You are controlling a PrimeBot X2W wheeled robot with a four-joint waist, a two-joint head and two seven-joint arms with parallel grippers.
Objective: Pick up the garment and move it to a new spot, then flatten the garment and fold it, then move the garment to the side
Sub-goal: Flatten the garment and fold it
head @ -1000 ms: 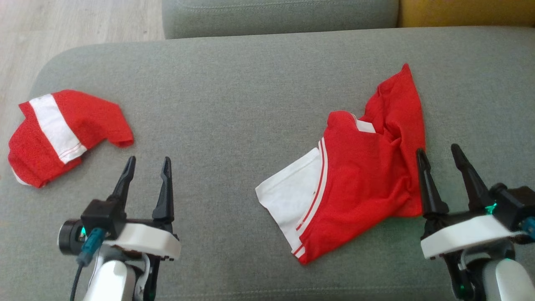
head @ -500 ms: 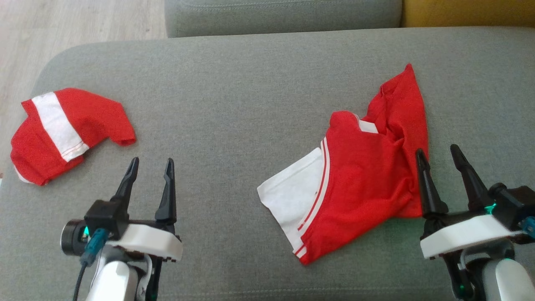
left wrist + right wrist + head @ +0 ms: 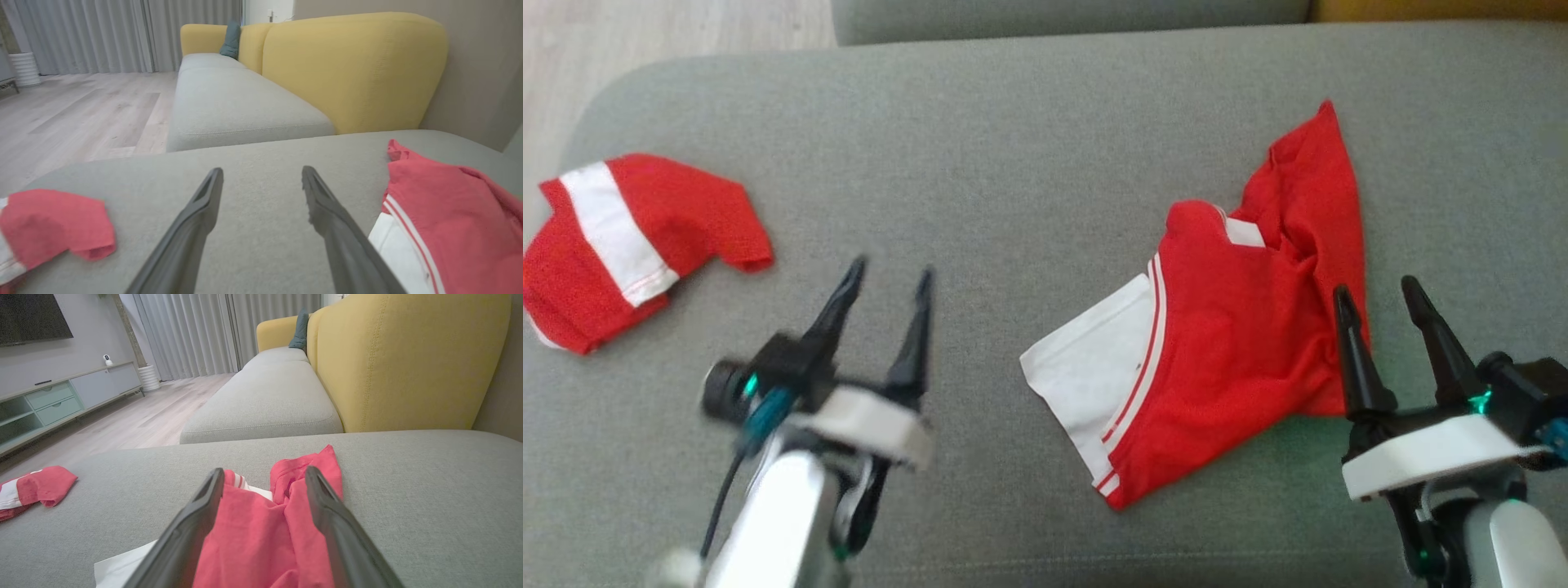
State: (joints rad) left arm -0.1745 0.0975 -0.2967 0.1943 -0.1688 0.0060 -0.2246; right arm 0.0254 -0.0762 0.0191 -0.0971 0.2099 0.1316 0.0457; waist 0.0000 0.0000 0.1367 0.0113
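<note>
Red-white garment point(image 3: 1233, 327) lies crumpled right of centre on grey sofa seat point(image 3: 1013, 147). Left claw point(image 3: 891, 268) wide open, empty, over seat. Right claw point(image 3: 1375, 286) wide open, empty, at garment's right edge. Second red garment point(image 3: 629, 237) far left. Right wrist view adds TV cabinet point(image 3: 53, 400).

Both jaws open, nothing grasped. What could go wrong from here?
1. The crumpled garment is bunched in overlapping layers; the right jaws, open at its right edge, may pinch several layers, making flattening harder.
2. A similar red-and-white piece lies far left; the left jaws stand open between the two, so the wrong one might get grabbed.
</note>
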